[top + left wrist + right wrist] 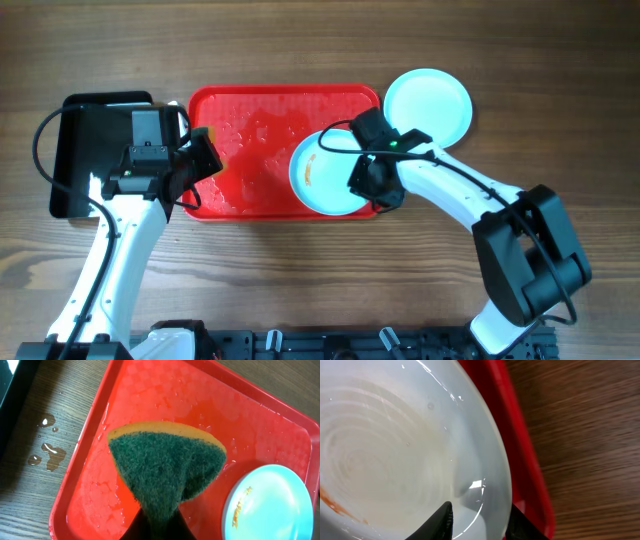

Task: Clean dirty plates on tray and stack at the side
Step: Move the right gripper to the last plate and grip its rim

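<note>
- Overhead: the red tray (250, 105) sits mid-frame on the worktop (300, 290); a smeared plate (322, 178) lies at its right end, lapping over the tray's lower rim; a clean-looking plate (428, 105) rests off the tray, just beside its upper right corner; a black tray (75, 150) lies at far left; the left jaws hang over the red tray's left end, and the right jaws are at the smeared plate's right rim.
- Left wrist: the left jaws are pressed together on a sponge (165, 467), green scouring face toward us, above the wet tray floor; the smeared plate sits at lower right, near the sponge but apart from it; the orange smear (237, 510) marks its left inner edge.
- Right wrist: the right jaws straddle the plate's rim, one inside the dish and one outside by the tray wall; we cannot tell whether they pinch it or merely bracket it.
- We judge that scrubbing this plate is the step in hand; the next move calls for gripping the plate and drawing it leftward under the sponge while the sponge is held still.
</note>
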